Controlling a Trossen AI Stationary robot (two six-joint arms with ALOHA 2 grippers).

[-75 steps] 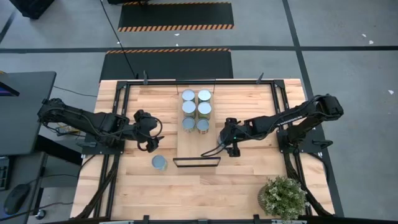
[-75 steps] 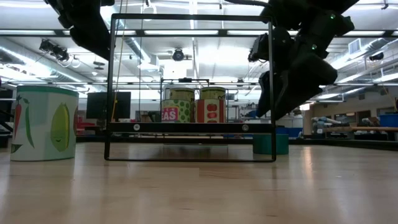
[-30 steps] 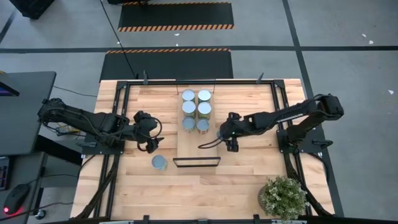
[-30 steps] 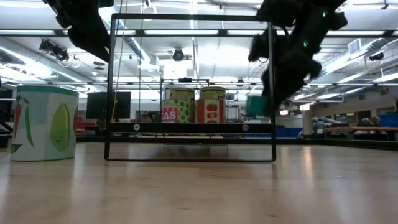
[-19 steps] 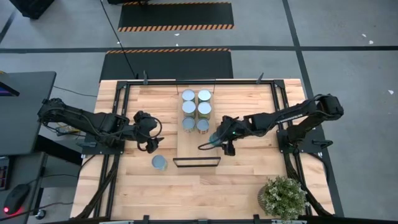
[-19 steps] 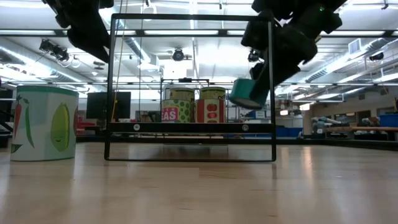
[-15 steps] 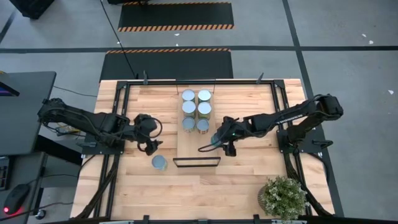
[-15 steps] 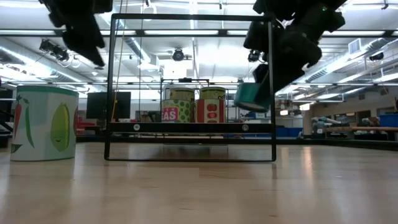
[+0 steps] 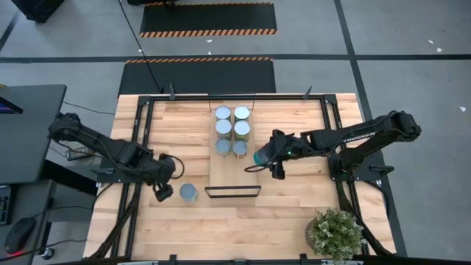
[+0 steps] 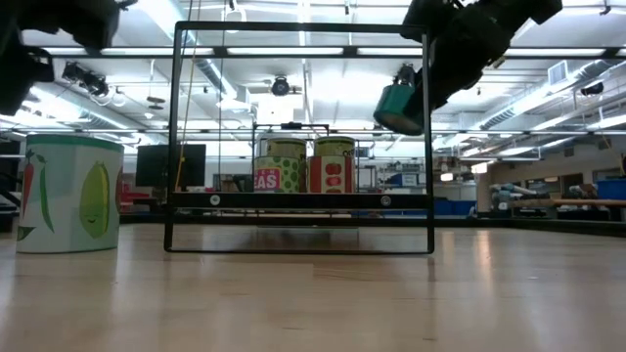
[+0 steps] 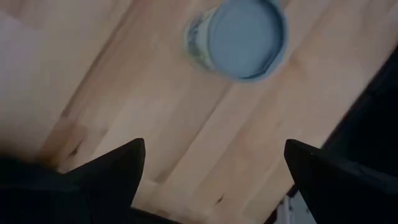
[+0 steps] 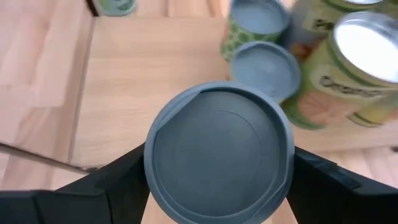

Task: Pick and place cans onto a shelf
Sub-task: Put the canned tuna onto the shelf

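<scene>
A dark monitor (image 9: 26, 132) sits off the worktop's (image 9: 294, 199) left edge. The left gripper (image 9: 163, 191) hangs low over the planks just beside a lone can (image 9: 188, 193), which stands upright on the worktop, off the shelf; its fingers (image 11: 109, 171) are spread wide and empty, the can's pale-blue lid showing between them in the left wrist view.

The shelf (image 9: 228, 171), a light-wood board, runs down the middle of the worktop with a black metal lip (image 9: 232, 191) at its near end. Six cans (image 9: 232, 130) stand on its far half in two close rows of three. From the low view two of them show a green and a red label behind the black wire frame (image 10: 301, 137).

Next, the right gripper (image 9: 266, 156) is at the shelf's right edge, beside the nearest pair of cans. Its fingers (image 12: 118, 180) clasp a green-sided can (image 10: 396, 108) by its flanks, lifted clear of the board and tilted.

A potted plant (image 9: 335, 234) stands at the near right corner, well apart from everything else.
</scene>
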